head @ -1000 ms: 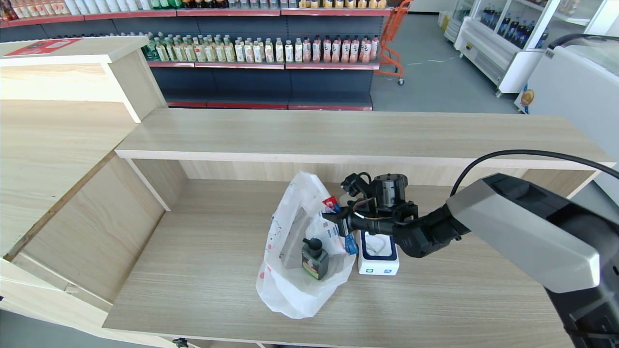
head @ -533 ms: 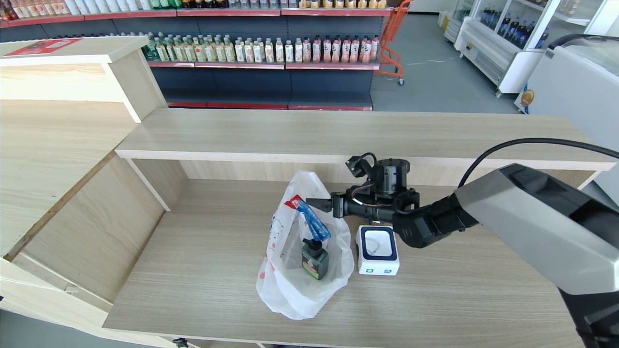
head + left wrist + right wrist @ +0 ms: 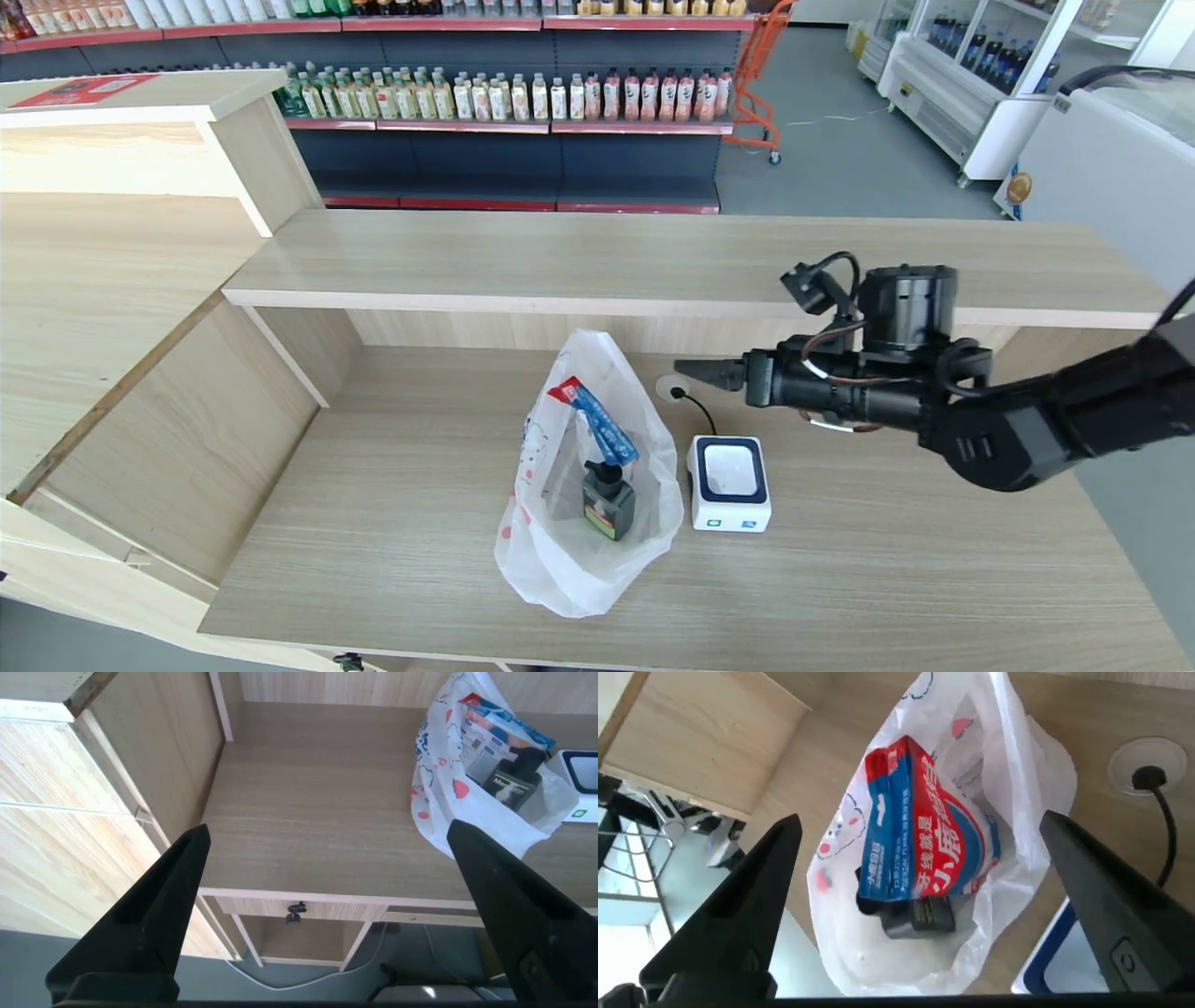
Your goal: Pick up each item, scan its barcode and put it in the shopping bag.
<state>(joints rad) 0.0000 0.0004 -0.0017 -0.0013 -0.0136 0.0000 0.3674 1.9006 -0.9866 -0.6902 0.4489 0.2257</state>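
A white plastic shopping bag (image 3: 560, 560) stands open on the lower counter. Inside it a red and blue packet (image 3: 597, 425) leans on a dark pump bottle (image 3: 609, 499). The white barcode scanner (image 3: 730, 481) sits just right of the bag. My right gripper (image 3: 691, 370) hovers above and behind the scanner, to the right of the bag, open and holding nothing. Its wrist view looks down on the bag (image 3: 1018, 793), the packet (image 3: 920, 826) and the bottle (image 3: 920, 917). My left gripper (image 3: 329, 840) is open and empty, off the counter's front edge, with the bag (image 3: 439, 812) farther off.
The scanner's black cable runs to a round grommet (image 3: 670, 387) at the back of the counter (image 3: 887, 560). A raised shelf (image 3: 653, 257) spans the back, and a wooden side wall (image 3: 187, 439) closes the left. Store shelves and freezers stand behind.
My right gripper let go of the red and blue packet over the bag, then pulled back to the right and upward. The packet now rests in the bag against the bottle.
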